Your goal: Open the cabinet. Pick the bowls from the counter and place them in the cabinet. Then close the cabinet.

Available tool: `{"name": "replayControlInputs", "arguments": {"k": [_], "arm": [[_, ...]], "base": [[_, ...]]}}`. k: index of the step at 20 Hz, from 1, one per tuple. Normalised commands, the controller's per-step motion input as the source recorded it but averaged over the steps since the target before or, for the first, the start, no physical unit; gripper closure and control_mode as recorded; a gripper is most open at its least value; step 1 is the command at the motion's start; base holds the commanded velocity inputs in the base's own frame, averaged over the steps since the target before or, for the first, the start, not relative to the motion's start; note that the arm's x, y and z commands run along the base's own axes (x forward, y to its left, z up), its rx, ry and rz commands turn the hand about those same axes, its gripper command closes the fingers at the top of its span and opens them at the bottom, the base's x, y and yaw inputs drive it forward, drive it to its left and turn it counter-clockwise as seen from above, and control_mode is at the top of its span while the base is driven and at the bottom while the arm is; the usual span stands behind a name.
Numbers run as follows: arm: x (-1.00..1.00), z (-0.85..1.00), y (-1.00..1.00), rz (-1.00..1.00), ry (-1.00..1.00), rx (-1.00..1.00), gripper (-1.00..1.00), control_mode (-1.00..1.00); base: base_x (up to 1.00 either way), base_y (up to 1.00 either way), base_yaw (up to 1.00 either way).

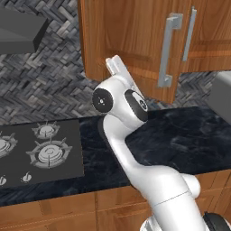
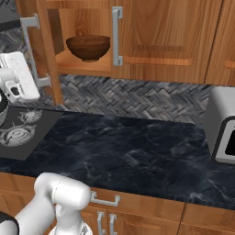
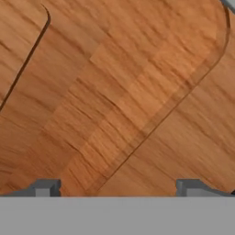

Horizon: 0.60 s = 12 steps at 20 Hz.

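Note:
The cabinet's left door [image 1: 131,40] is swung out, with its grey bar handle [image 1: 168,49] on the free edge. Inside the cabinet [image 2: 82,64], a dark reddish-brown wooden bowl [image 2: 88,47] sits on the shelf. The right door [image 2: 160,36] is shut. My gripper [image 3: 117,188] is open and points straight at the open door's panelled wood face [image 3: 119,101] from very close, with nothing between its fingertips [image 3: 43,188]. The white hand [image 1: 118,67] is raised beside that door, above the black marble counter [image 2: 128,147].
A dark grey gas hob [image 1: 40,151] lies at the counter's left, under a grey hood [image 1: 20,29]. A silver microwave [image 2: 222,126] stands at the counter's right end. Wooden drawers [image 2: 137,211] run below the counter's front edge.

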Motion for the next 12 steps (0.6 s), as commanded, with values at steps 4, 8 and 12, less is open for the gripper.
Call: {"name": "replayControlInputs", "arguments": {"k": [4, 8, 12], "arm": [[0.52, 0.13, -0.51, 0.11, 0.0, 0.0, -1.0, -1.0], [0.53, 0.07, -0.47, 0.13, 0.0, 0.0, -1.0, -1.0], [0.57, 0.0, -0.45, 0.14, 0.0, 0.0, -1.0, -1.0]], "base": [[0.0, 0.0, 0.0], [0.0, 0.0, 0.0], [0.0, 0.0, 0.0]]}}
